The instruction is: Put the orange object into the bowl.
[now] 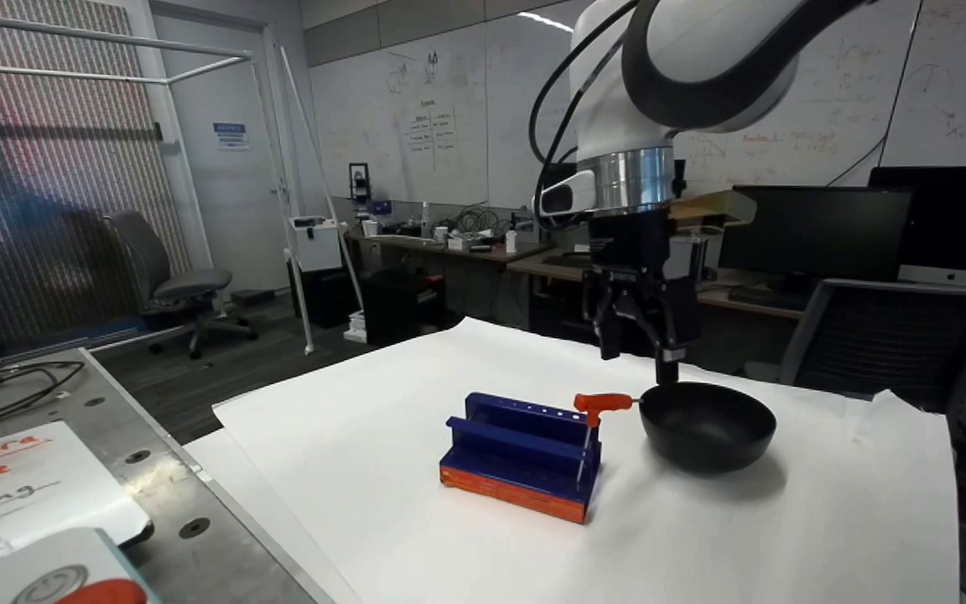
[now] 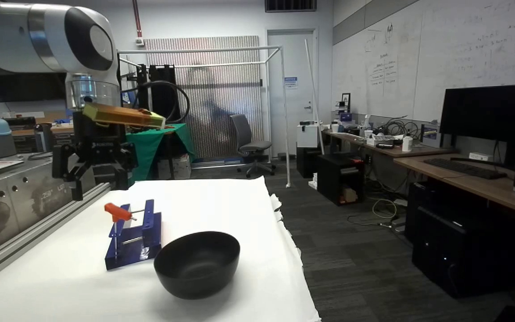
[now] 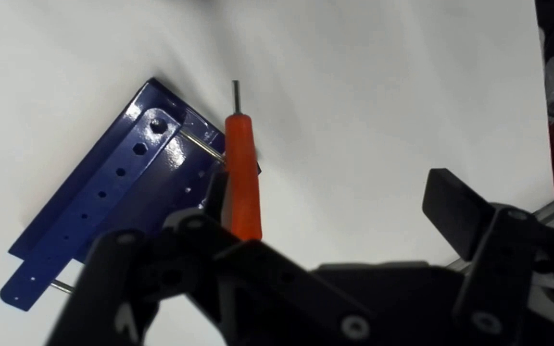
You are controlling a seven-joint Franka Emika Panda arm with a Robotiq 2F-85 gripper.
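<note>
One orange hex key (image 1: 603, 403) is what I'm after, standing at the end of the blue rack (image 1: 508, 464), with the black bowl (image 2: 197, 268) near it on the white paper (image 1: 366, 470). Its long shaft (image 2: 116, 241) runs down at the rack; which hole it sits in, if any, I can't make out. My gripper (image 3: 337, 211) hangs above with its jaws wide apart and holding nothing. From the wrist camera the handle (image 3: 243, 178) shows right beside one finger (image 3: 216, 194) rather than midway between the pads (image 3: 455, 211), though in both exterior views the fingertips look clear of it.

I'd judge the key light and stiff: hard plastic on top, steel below. Crushing it doesn't worry me. What I'd watch is the smooth bar twisting in my grip, since the shaft would hang under it and swing. So I'd take the handle from above, across its narrow sides, close over where the shaft joins, toward the end away from the short steel tip (image 3: 236, 98). The handle lies roughly across the closing direction, so a shift sideways and down should do, with little turning. Then I'd pull straight up, slowly; if the shaft binds, the rack could come along or tip.
</note>
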